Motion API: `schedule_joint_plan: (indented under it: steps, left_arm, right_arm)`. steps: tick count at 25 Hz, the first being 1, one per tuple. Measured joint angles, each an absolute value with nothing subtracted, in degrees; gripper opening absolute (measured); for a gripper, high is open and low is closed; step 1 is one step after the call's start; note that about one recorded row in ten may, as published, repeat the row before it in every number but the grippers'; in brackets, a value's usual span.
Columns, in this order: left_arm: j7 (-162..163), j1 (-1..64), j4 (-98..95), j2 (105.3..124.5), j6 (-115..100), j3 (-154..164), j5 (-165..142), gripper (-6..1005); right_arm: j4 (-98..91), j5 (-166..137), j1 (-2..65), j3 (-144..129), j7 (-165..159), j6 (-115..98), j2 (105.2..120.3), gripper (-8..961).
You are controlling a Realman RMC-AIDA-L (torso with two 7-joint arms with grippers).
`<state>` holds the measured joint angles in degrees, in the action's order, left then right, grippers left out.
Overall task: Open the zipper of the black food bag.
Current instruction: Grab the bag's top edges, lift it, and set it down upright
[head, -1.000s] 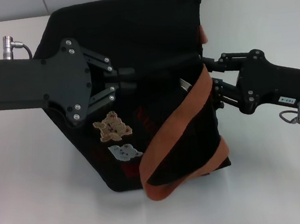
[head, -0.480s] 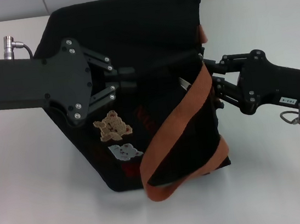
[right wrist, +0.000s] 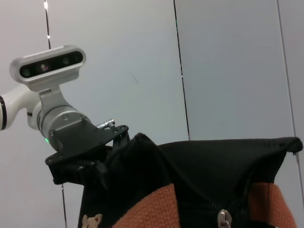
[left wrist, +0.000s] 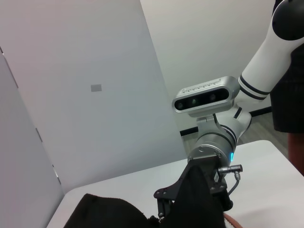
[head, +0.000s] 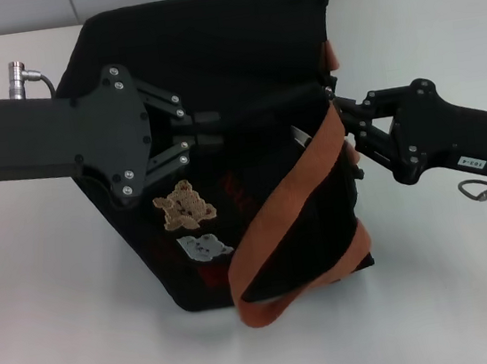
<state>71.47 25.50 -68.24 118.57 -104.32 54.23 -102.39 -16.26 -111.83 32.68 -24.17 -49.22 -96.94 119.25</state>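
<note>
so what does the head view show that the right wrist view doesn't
Only the head view shows the white table, the right gripper at the bag's top edge, the whole looping orange-brown strap handle and the white bear patch.

Only the right wrist view shows the small silvery metal zipper pull tab.

Both show the boxy black fabric food bag, the brown bear patch and the left gripper pinching the bag's fabric.

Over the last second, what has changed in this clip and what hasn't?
The right gripper edged slightly further toward the robot's right, away from the left gripper, at the black food bag's seam end. The left gripper stayed clamped on the bag's top fabric; the bag and orange strap barely shifted. Nothing was released.
</note>
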Motion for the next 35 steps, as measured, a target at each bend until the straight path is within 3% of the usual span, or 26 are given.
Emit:
schedule_joint_plan:
  steps: [21,35]
  left_arm:
    - [71.36,25.58,-68.03,118.57,-104.23,54.00,-102.40,94]
    - [71.36,25.16,-68.03,118.57,-104.16,53.44,-101.37,99]
  right_arm:
    - [-17.15,-112.01,31.82,-24.65,-50.11,-99.46,119.04,-1]
    - [-18.51,-112.19,31.70,-24.61,-52.02,-98.84,119.00,4]
